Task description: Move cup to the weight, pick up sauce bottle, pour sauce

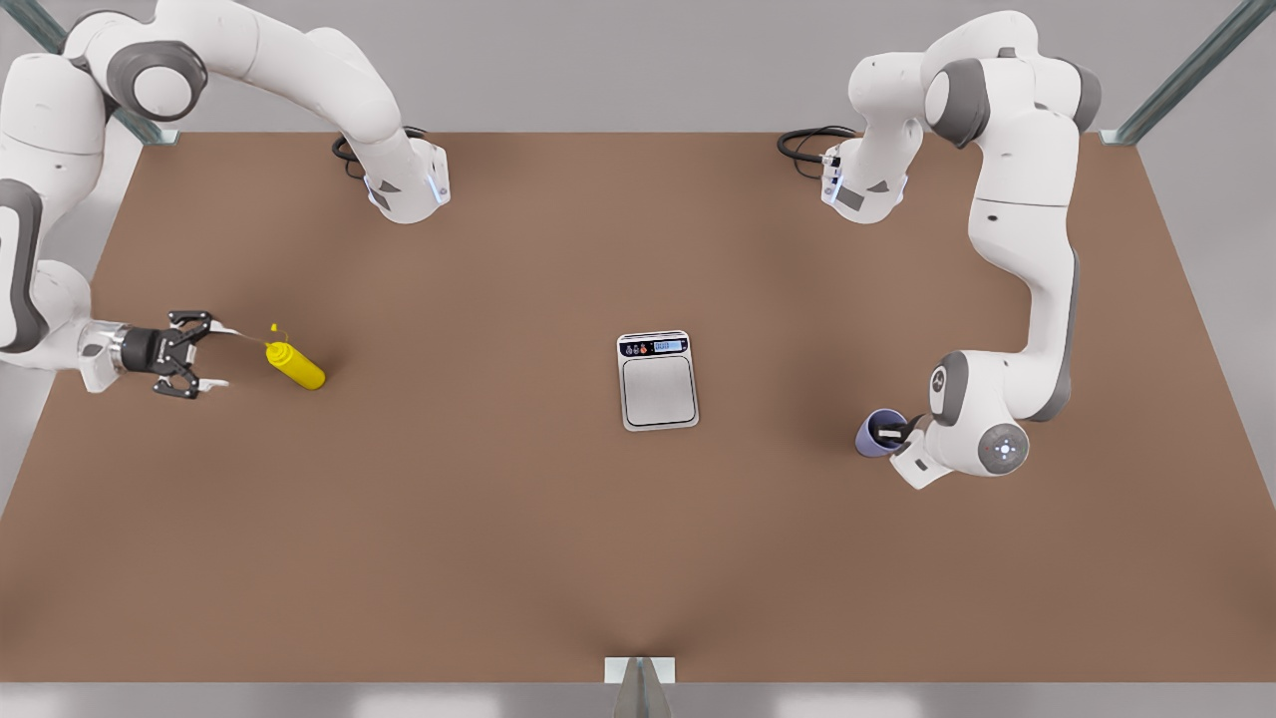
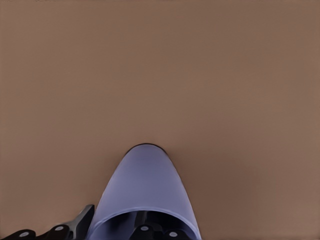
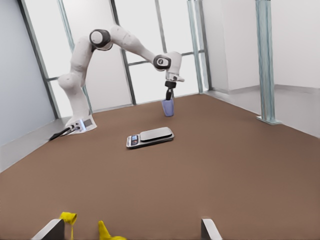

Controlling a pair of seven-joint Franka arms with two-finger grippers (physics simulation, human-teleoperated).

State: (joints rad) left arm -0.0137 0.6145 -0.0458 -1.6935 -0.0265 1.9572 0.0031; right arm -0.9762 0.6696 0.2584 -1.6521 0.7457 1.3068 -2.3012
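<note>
We're seeing the pale lavender-blue tapered cup (image 1: pixel 877 435) standing on the brown table (image 1: pixel 498 558) at about 3 o'clock from the flat silver-grey kitchen scale (image 1: pixel 657 381), well apart from it. The left gripper (image 1: pixel 897 431) is clenching the cup's rim, one finger (image 2: pixel 145 231) dipping into the dark inside; whether anything's in the cup, we can't tell. The small bright yellow squeeze bottle (image 1: pixel 294 364) is standing at 9 o'clock from the scale, nozzle aiming up, and the right gripper (image 1: pixel 204 357) is hovering just beside it with fingers spread and grasping nothing. Bare tabletop is lying between cup and scale. The right wrist view is cutting off most of the bottle (image 3: pixel 107 234).
</note>
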